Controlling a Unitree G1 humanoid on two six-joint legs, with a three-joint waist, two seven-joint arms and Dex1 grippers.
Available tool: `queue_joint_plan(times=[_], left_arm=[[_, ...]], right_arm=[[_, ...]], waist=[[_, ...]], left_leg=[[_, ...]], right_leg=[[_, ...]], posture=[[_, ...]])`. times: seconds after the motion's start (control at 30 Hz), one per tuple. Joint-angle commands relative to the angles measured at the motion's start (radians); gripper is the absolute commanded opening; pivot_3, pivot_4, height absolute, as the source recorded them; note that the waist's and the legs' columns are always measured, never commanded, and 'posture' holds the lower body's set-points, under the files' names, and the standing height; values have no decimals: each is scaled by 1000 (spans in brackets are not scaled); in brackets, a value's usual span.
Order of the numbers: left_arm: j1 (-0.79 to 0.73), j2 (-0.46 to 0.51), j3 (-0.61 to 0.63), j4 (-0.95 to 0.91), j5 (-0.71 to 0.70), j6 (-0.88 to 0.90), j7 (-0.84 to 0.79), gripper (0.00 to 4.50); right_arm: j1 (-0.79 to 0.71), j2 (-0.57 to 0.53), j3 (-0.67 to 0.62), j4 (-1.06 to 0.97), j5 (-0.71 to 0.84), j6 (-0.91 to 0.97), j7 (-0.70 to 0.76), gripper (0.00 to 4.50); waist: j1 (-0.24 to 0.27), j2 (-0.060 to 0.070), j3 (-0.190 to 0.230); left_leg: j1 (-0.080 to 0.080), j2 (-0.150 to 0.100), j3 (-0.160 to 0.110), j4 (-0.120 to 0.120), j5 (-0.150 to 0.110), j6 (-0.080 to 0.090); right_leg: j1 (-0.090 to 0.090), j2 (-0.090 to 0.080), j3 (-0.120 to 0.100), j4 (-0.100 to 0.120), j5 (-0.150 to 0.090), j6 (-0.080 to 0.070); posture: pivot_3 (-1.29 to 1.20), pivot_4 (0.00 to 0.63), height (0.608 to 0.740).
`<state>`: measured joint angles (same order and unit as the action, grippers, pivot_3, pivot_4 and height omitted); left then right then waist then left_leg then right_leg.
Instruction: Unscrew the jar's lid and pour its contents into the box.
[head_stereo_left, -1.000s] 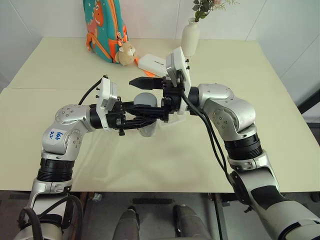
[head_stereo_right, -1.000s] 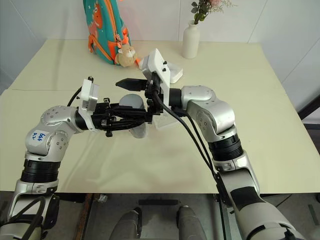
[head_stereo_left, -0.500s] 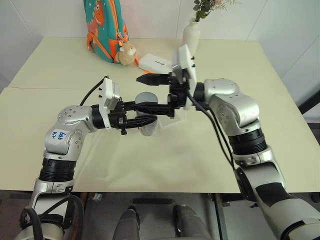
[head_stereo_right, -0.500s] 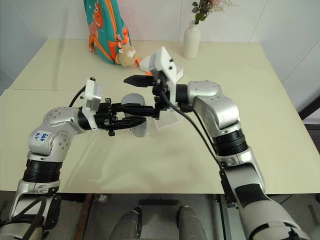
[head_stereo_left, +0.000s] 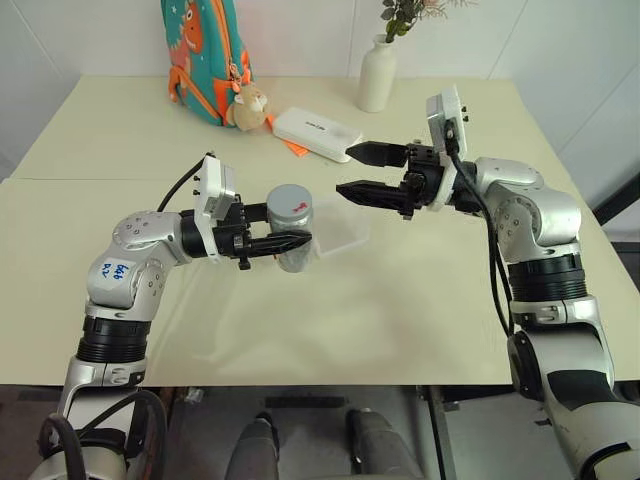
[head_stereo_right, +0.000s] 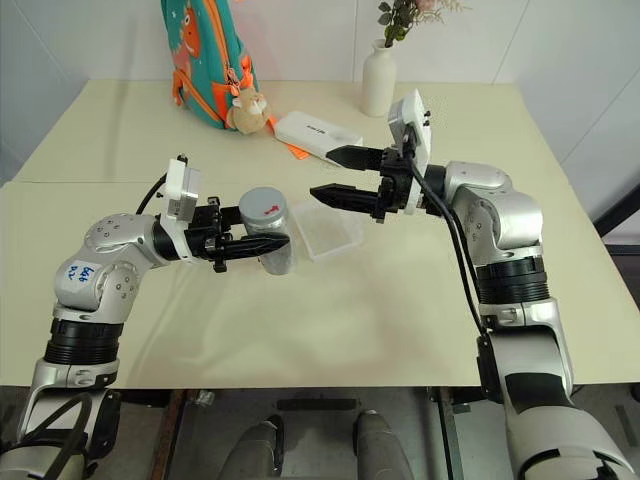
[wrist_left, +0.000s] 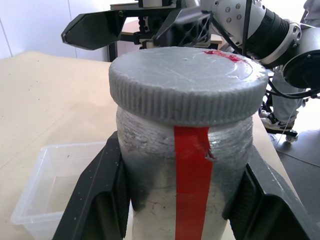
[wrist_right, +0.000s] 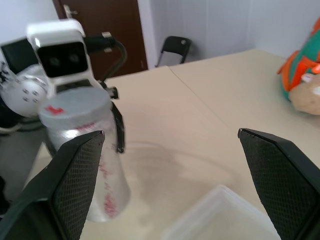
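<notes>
My left gripper (head_stereo_left: 297, 243) is shut on the jar (wrist_left: 186, 165), a small silvery cylinder with a red stripe, and holds it upright just above the table. The grey lid (head_stereo_left: 290, 203) with a red mark sits on top of the jar. The contents are hidden behind the jar's cloudy wall. The box (head_stereo_left: 341, 229), a shallow clear tray, lies on the table just right of the jar. My right gripper (head_stereo_left: 347, 171) hovers open above the box's far right side, pointing at the jar, with nothing between its fingers (wrist_right: 79, 172).
At the back of the table stand a colourful backpack (head_stereo_left: 205, 50) with a plush toy (head_stereo_left: 250, 106), a white oblong case (head_stereo_left: 315, 128) and a white vase (head_stereo_left: 377, 74). A seam runs across the table's left part (head_stereo_left: 90, 180).
My right gripper has drawn back to the right, away from the lid, staying open. The jar, its lid and my left gripper have kept still.
</notes>
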<state>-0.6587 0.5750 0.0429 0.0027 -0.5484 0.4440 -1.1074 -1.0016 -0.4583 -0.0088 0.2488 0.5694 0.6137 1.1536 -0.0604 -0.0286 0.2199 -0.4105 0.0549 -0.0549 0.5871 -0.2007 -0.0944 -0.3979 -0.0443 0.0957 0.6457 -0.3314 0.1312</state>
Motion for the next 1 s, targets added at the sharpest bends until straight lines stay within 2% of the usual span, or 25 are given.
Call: queue_joint_plan(times=[0.03,0.3,0.57,0.77,1.0], left_arm=[[-11,10,32,-25,-16,-18,-1,2029],[-17,-5,19,-26,-11,-15,2,2029],[-19,-9,15,-31,-12,-8,2,2029],[-10,-7,19,-43,-18,-5,10,2029],[8,-3,24,-56,-24,-6,23,2029]], right_arm=[[-43,50,-30,-120,90,72,-47,4485],[7,175,123,-283,28,89,-153,4485],[-31,241,165,-192,-66,30,-230,4485],[-44,205,137,-116,-92,-11,-206,4485],[-9,108,85,-116,-63,-45,-122,4485]], waist=[[-2,0,0],[4,0,0],[4,0,0],[3,0,0],[4,0,0]], left_leg=[[0,0,0,0,0,0],[0,0,0,1,0,0],[0,1,0,1,0,0],[0,1,0,1,0,0],[0,1,0,1,0,0]], right_leg=[[0,0,0,0,0,0],[0,1,0,0,0,0],[0,1,0,1,0,0],[0,1,0,1,0,0],[0,1,0,0,0,0]], posture=[[0,150,740],[0,150,740],[0,150,740],[0,150,740],[0,150,740]])
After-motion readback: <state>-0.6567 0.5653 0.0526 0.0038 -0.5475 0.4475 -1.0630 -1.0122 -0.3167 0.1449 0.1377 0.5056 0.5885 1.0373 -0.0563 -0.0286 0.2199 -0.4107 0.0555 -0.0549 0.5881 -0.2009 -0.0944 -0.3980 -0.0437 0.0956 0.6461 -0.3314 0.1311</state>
